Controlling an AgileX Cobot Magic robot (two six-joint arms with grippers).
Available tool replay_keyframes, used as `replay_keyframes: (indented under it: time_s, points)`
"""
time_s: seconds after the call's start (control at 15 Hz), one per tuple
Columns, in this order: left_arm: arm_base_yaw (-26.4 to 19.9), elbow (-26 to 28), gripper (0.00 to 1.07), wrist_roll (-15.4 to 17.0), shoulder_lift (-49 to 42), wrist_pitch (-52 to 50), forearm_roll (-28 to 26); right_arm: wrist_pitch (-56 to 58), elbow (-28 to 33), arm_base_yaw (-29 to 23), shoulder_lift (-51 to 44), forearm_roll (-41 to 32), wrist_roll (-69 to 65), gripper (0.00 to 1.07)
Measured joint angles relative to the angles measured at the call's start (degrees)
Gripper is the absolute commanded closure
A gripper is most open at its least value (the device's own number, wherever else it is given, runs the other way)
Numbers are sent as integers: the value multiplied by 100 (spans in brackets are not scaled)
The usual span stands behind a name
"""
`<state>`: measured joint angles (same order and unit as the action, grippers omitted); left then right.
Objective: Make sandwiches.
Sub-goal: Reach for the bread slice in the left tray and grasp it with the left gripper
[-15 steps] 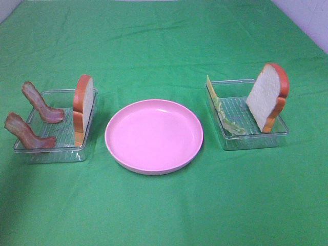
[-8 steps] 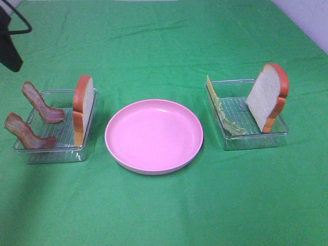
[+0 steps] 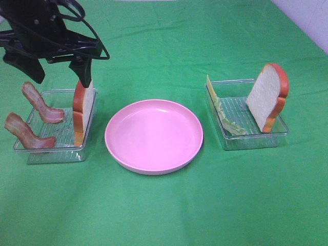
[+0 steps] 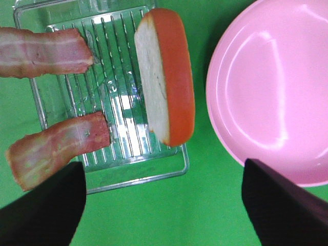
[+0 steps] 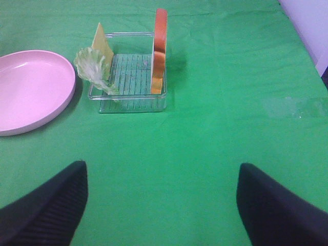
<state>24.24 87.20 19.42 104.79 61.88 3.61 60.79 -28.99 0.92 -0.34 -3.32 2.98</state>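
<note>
1. No sandwich is stacked yet. The parts are split between two clear trays, and nothing is held.
2. The left bread slice (image 3: 83,105) is stood on edge in the left tray (image 3: 51,152), against the wall nearest the pink plate (image 3: 154,154).
3. Two bacon strips are propped in the same tray on the side away from the plate, the far bacon strip (image 3: 41,102) and the near bacon strip (image 3: 25,133). Their upper ends stick out past the rim.
4. The right bread slice (image 3: 267,97) is leaned at a tilt on the outer side of the right tray (image 3: 256,142).
5. In that tray the cheese slice (image 3: 210,88) is stood against the plate-side wall. The lettuce piece (image 3: 228,123) is slumped just beside it.
6. The plate is parked between the two trays on the green cloth (image 3: 164,215).
7. The left gripper (image 3: 54,74) is hung over the left tray with its fingers (image 4: 41,210) spread wide and nothing clamped. In the high view one fingertip lines up with the top of the left bread slice, but contact can't be told.
8. The right gripper (image 5: 161,210) is only caught by its own wrist camera. Its fingers are wide apart with nothing gripped, over bare cloth and well apart from the right tray.
</note>
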Motion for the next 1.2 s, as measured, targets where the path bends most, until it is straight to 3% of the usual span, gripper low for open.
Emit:
replay_keyframes:
  time_s: [0.2, 0.67, 0.93, 1.2]
  points:
    - [63, 206, 26, 332, 487, 0, 69, 0, 0, 0, 0, 0, 0, 32]
    - [63, 372, 29, 378, 1255, -521, 143, 0, 0, 0, 0, 0, 0, 32]
    - [63, 372, 57, 481, 1375, -796, 332, 0, 0, 0, 0, 0, 0, 32]
    - [63, 372, 104, 498, 1375, -814, 516, 0, 0, 0, 0, 0, 0, 32]
